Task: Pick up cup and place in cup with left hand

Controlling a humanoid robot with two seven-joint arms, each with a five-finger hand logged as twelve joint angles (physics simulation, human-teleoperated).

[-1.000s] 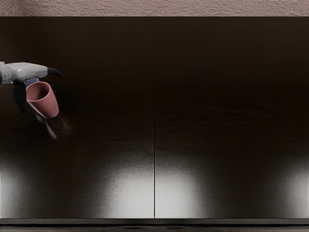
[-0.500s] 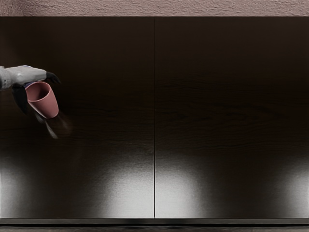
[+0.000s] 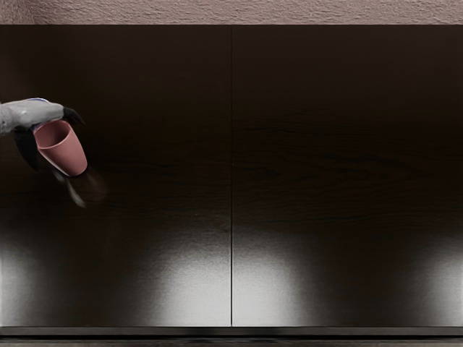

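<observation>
With grey-and-black left hand (image 3: 35,114), reaches to tapered pink cup (image 3: 66,153) near left edge of dark wooden table (image 3: 152,108); cannot tell how open, or if holding.

Pale glare (soft-edged) on dim table (image 3: 325,94)

I've got a dusty-pink cup (image 3: 66,153), my pale-grey and black left robot hand (image 3: 36,114), a near-black brown tabletop (image 3: 159,144) with faint wood grain, greyish-white sheen below.

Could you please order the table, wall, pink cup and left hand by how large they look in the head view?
1. Table
2. Wall
3. Pink cup and left hand: too alike to rank
</observation>
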